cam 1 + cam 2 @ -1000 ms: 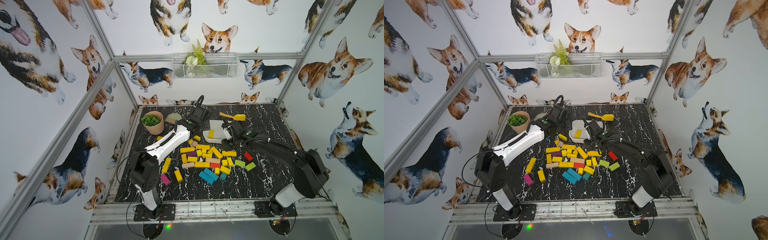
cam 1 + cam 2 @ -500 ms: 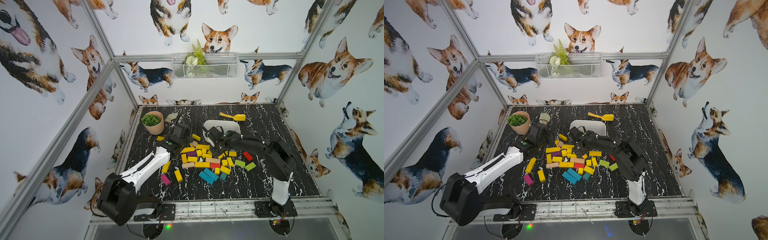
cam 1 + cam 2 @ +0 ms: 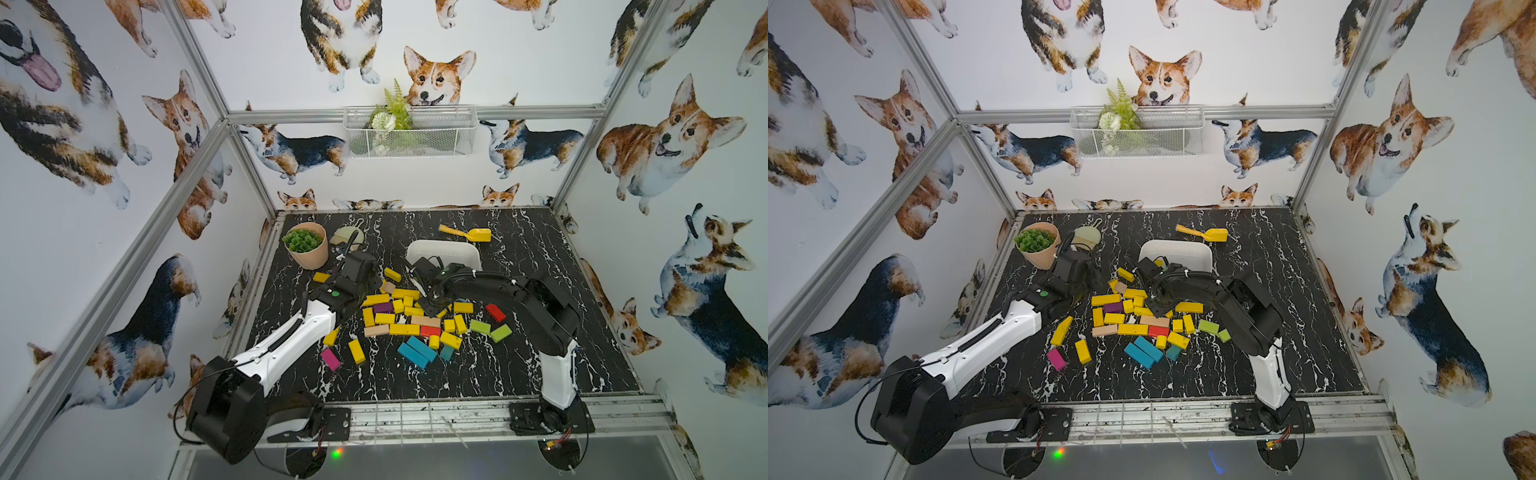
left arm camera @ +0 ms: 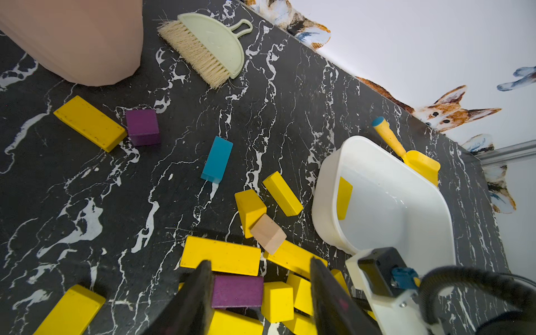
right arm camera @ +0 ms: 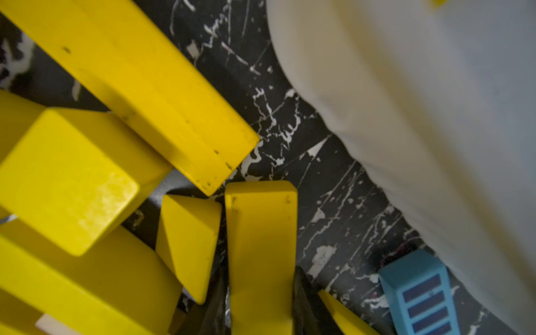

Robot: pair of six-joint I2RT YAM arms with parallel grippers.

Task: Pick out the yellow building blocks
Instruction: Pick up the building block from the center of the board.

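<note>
Marble tabletop [image 4: 87, 203], white tub [image 4: 324, 208] holding yellow block [image 4: 344, 197]

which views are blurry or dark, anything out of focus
Right wrist view: the yellow bar is crisp, the white tub is a soft blur. Left wrist view: yellow blocks sharp, the left end effector dark and soft up close. Both top views: evenly lit and sharp, frame posts splayed by the wide lens.
</note>
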